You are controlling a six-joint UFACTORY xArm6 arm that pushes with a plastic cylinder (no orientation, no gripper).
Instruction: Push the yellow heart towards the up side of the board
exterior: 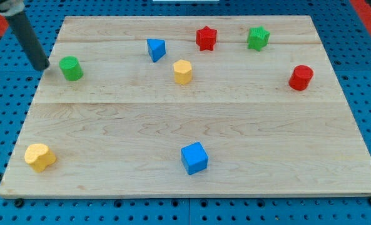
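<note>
Camera view puts my tip [43,65] at the desk's [185,134] left edge near the top, just left of the green cylinder [71,68]; no pincer exists, only the bare rod. Directly below it, well apart, the yellow heart [39,157] sits in the bottom-left corner. I judge the tip must get beneath the heart first.

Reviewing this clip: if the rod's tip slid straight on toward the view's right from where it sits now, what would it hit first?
My tip sits at the wooden board's left edge, just left of the green cylinder block. Sliding right, it would likely meet that cylinder first, though the exact depth alignment is hard to judge.
</note>
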